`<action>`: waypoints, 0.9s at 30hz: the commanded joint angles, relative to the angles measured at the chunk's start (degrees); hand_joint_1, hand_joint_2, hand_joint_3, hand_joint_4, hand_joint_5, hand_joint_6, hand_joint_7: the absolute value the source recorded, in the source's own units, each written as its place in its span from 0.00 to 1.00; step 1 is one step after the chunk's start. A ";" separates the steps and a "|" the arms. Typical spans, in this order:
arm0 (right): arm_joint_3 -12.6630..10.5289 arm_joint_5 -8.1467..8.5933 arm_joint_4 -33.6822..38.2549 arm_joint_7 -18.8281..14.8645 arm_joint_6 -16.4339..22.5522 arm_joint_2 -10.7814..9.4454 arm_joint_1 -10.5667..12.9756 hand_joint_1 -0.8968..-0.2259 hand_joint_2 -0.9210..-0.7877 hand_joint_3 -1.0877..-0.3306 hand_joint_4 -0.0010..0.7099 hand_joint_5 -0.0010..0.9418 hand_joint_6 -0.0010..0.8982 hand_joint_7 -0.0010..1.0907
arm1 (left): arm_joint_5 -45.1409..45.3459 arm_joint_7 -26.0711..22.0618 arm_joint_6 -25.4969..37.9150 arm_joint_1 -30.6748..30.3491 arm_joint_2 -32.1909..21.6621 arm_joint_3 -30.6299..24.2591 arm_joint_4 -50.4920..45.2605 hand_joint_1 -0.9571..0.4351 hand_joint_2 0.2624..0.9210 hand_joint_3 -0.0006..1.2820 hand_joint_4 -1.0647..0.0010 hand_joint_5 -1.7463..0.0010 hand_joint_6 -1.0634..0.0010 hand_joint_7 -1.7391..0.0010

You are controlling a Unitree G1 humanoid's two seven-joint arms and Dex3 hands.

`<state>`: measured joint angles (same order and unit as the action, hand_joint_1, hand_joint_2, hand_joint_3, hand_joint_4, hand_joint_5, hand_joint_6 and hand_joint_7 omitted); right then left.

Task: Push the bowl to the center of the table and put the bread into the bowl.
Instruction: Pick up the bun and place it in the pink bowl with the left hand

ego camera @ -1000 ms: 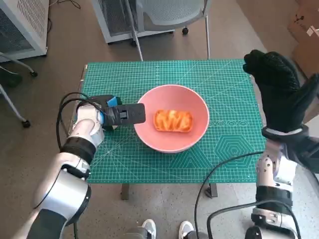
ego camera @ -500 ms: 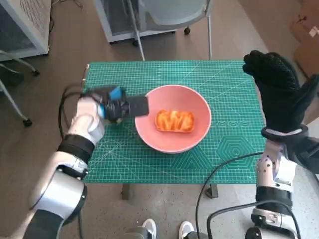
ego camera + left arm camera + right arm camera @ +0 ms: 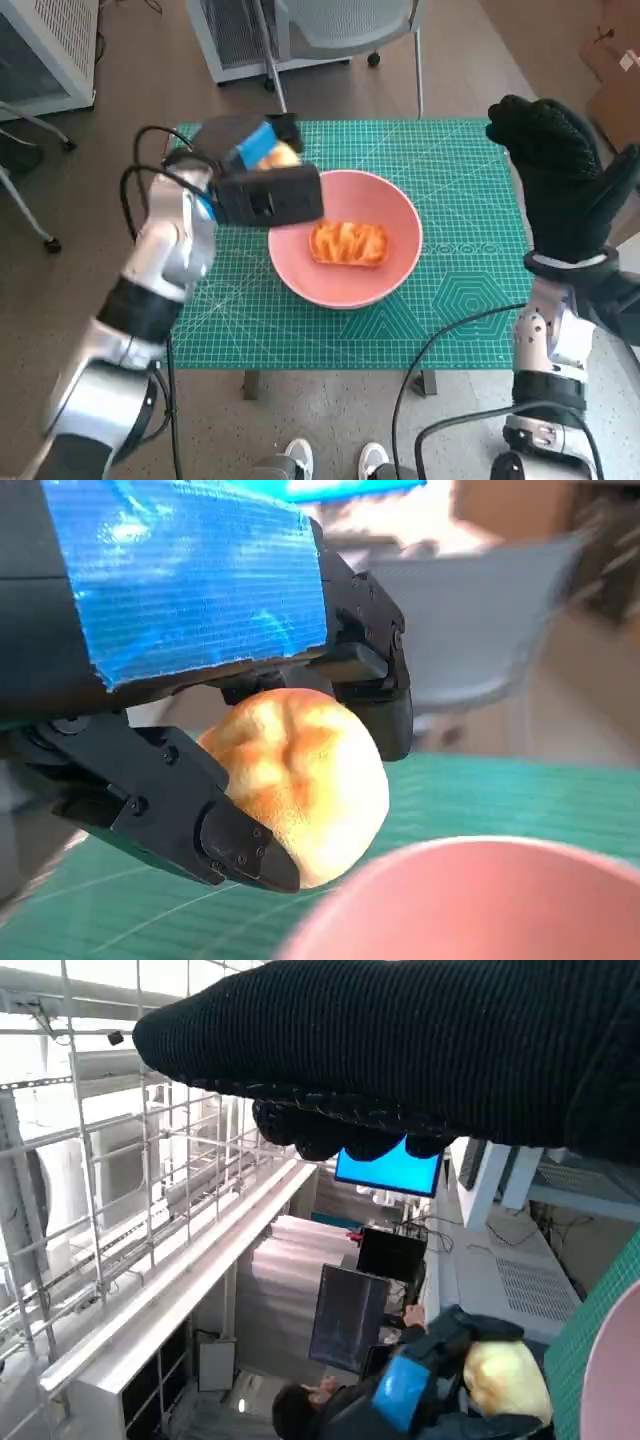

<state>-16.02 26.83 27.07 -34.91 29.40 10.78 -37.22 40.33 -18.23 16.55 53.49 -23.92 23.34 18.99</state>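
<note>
- Holding a round bread roll (image 3: 300,780) above the table's (image 3: 460,300) far left part, the left robot hand (image 3: 262,190) is hanging just beside the pink bowl's (image 3: 345,290) left rim; the black fingers (image 3: 180,810) are clamping the roll from two opposite sides.
- Sitting near the middle of the green cutting mat that covers the table, the bowl looks already placed, and a glazed pastry (image 3: 347,243) is lying inside it.
- Standing upright well off to the right of the bowl, the right robot hand (image 3: 555,180) in its knitted glove is holding nothing, fingers held together and raised.
- Judging by its pale, matte crust and rounded shape, the roll is probably light and soft, so it will likely dent under a hard squeeze; a gentle grip across its widest part, as the left robot hand is doing, seems the safest hold.
- Showing in the left wrist view, the bowl's pink rim (image 3: 480,900) is lying just below and beside the held roll, so the carry toward the bowl seems nearly done.
- Releasing from low over the bowl would be wise, since a light round roll could bounce or roll off the pastry and out over the rim.
- Appearing in the right wrist view, a person (image 3: 310,1410) is sitting near some screens in the background.
</note>
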 commanded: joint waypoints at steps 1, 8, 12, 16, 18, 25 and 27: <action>-0.05 0.36 1.60 -1.31 -1.17 0.50 1.03 0.35 0.00 0.45 0.37 0.00 0.39 0.00 | 1.47 -2.97 -0.16 -4.51 2.26 1.48 -20.96 0.69 0.96 0.04 0.25 0.37 0.36 0.39; -0.17 0.53 1.53 -1.67 -1.35 0.66 1.12 0.36 0.00 0.45 0.37 0.00 0.39 0.00 | 1.88 -5.08 -0.59 -2.77 5.74 5.20 -15.40 0.69 0.98 0.03 0.26 0.37 0.40 0.36; -0.33 0.61 1.16 -1.83 -1.43 0.80 1.40 0.36 0.00 0.45 0.37 0.00 0.39 0.00 | 2.36 -5.78 -2.08 -1.89 6.91 6.66 -10.93 0.69 0.99 0.03 0.27 0.36 0.42 0.35; -0.44 0.73 0.33 -1.81 -1.74 0.91 1.92 0.36 0.00 0.45 0.37 0.00 0.40 0.00 | 2.36 -4.99 -4.71 -1.01 7.90 7.69 -5.22 0.69 1.00 0.05 0.29 0.35 0.45 0.34; -0.43 0.68 0.10 -1.74 -1.79 0.87 2.07 0.36 0.00 0.45 0.37 0.00 0.40 0.01 | 2.30 -4.88 -5.36 -0.64 8.25 7.75 -3.37 0.69 1.00 0.05 0.29 0.34 0.45 0.33; -0.60 0.59 -0.54 -1.46 -2.08 1.00 2.31 0.37 0.00 0.45 0.37 0.00 0.40 0.01 | -0.49 -6.81 -3.49 -1.61 10.27 5.68 -0.51 0.81 1.00 0.11 0.40 0.26 0.53 0.49; -0.56 0.46 -0.64 -1.34 -2.07 0.90 2.31 0.37 0.00 0.45 0.37 0.00 0.41 0.01 | -0.97 -8.00 -2.15 -2.04 10.41 5.33 -1.29 0.75 0.88 0.09 0.64 0.55 0.64 0.68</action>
<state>-16.74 27.37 26.66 -36.28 28.21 11.56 -36.14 40.29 -24.64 12.67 51.44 -14.20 29.88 18.69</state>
